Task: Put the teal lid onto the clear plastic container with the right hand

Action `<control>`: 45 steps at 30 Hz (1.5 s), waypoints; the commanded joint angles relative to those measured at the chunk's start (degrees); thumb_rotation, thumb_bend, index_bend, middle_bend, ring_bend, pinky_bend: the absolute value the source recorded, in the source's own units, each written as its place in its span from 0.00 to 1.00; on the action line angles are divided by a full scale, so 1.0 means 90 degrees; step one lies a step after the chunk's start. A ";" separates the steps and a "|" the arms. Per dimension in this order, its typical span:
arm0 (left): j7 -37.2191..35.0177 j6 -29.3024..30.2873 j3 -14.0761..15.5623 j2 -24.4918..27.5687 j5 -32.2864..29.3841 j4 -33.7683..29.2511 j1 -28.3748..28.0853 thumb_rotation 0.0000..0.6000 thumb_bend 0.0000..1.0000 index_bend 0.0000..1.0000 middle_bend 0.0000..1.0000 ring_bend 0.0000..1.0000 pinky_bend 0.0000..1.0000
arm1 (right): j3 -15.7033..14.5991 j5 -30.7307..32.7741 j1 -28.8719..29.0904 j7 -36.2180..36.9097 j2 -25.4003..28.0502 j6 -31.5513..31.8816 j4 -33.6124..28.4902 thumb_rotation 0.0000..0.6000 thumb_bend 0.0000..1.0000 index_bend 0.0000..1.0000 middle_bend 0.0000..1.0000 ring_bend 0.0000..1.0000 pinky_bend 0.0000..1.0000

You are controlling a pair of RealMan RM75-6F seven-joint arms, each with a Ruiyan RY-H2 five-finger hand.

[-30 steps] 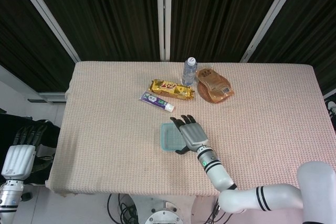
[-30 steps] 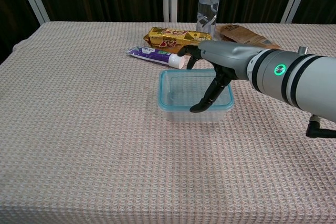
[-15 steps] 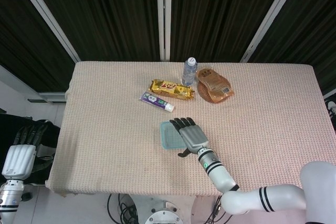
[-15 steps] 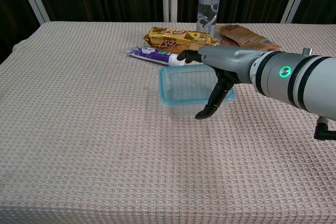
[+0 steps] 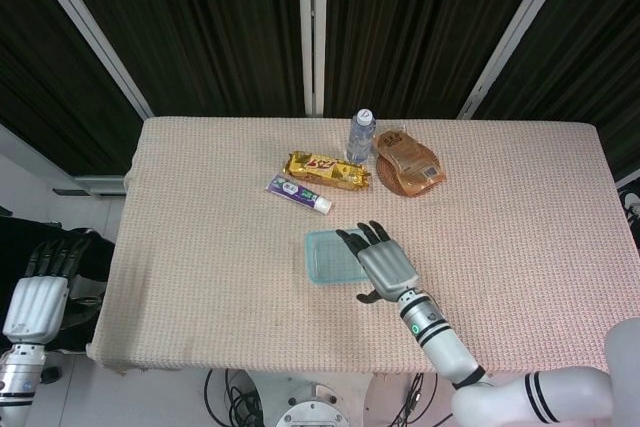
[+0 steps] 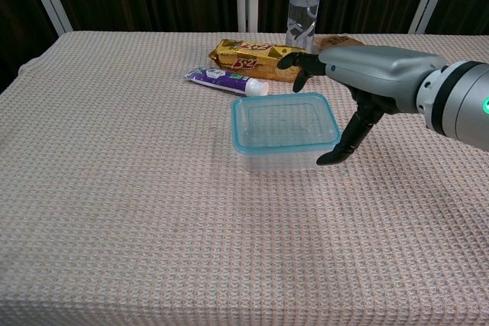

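Looks basically done: teal lid sits on the clear container just left of the right hand, fingers spread, holding nothing; next it only needs to pull clear

Teal lid sits flat and square on the clear plastic container, rim seated all round, upright mid-surface, long side running three-to-nine o'clock.
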 commanded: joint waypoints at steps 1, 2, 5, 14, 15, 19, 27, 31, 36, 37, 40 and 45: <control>0.0021 0.0005 0.0002 0.0007 -0.0008 -0.0023 0.0007 1.00 0.00 0.08 0.08 0.01 0.00 | 0.0064 0.0113 -0.0016 0.0088 -0.0022 -0.0130 0.0141 1.00 0.00 0.00 0.18 0.00 0.00; 0.0027 0.0010 0.0000 0.0014 -0.0017 -0.0035 0.0013 1.00 0.00 0.08 0.08 0.01 0.00 | 0.0087 0.0118 -0.0027 0.0135 -0.0033 -0.0159 0.0196 1.00 0.00 0.00 0.18 0.00 0.00; 0.0038 0.0005 -0.0003 0.0031 -0.0030 -0.0054 0.0014 1.00 0.00 0.08 0.08 0.01 0.00 | 0.0128 0.0129 -0.0049 0.0183 -0.0053 -0.0195 0.0308 1.00 0.00 0.00 0.18 0.00 0.00; 0.0038 -0.0033 0.0008 0.0019 -0.0040 -0.0055 0.0006 1.00 0.00 0.08 0.08 0.01 0.00 | 0.0195 0.0494 0.0020 0.0054 -0.0190 -0.0412 0.0566 1.00 0.00 0.00 0.19 0.00 0.00; 0.0033 -0.0042 0.0011 0.0014 -0.0045 -0.0047 0.0006 1.00 0.00 0.08 0.08 0.01 0.00 | 0.0199 0.0524 0.0020 0.0053 -0.0204 -0.0426 0.0588 1.00 0.00 0.00 0.19 0.00 0.00; 0.0012 -0.0070 0.0016 0.0007 -0.0057 -0.0020 0.0001 1.00 0.00 0.08 0.08 0.01 0.00 | 0.0209 0.0591 0.0012 0.0042 -0.0253 -0.0436 0.0665 1.00 0.00 0.00 0.19 0.00 0.00; -0.0019 -0.0088 0.0019 -0.0015 -0.0047 0.0014 -0.0012 1.00 0.00 0.08 0.08 0.01 0.00 | 0.0172 0.0616 -0.0015 0.0035 -0.0343 -0.0487 0.0764 1.00 0.00 0.00 0.19 0.00 0.00; -0.0047 -0.0082 0.0017 -0.0032 -0.0062 0.0038 -0.0001 1.00 0.00 0.08 0.08 0.01 0.00 | 0.0140 0.0292 -0.0097 0.0111 -0.0315 -0.0355 0.0697 1.00 0.00 0.00 0.18 0.00 0.00; -0.0056 -0.0073 0.0019 -0.0027 -0.0058 0.0039 0.0004 1.00 0.00 0.08 0.08 0.01 0.00 | -0.0166 -0.0713 -0.0381 0.0166 -0.0119 0.0079 0.0278 1.00 0.00 0.00 0.17 0.00 0.00; -0.0056 -0.0064 0.0018 -0.0029 -0.0055 0.0038 0.0006 1.00 0.00 0.08 0.08 0.01 0.00 | -0.0259 -0.0899 -0.0441 0.0149 -0.0083 0.0150 0.0206 1.00 0.00 0.00 0.17 0.00 0.00; -0.0050 -0.0065 0.0030 -0.0038 -0.0054 0.0035 0.0016 1.00 0.00 0.08 0.08 0.01 0.00 | -0.0623 -0.1413 -0.0685 0.0173 0.0050 0.0295 -0.0022 1.00 0.00 0.00 0.18 0.00 0.00; -0.0030 -0.0088 0.0035 -0.0043 -0.0071 0.0019 0.0016 1.00 0.00 0.08 0.08 0.01 0.00 | -0.0946 -0.1792 -0.0955 0.0327 0.0184 0.0278 -0.0071 1.00 0.00 0.00 0.20 0.00 0.00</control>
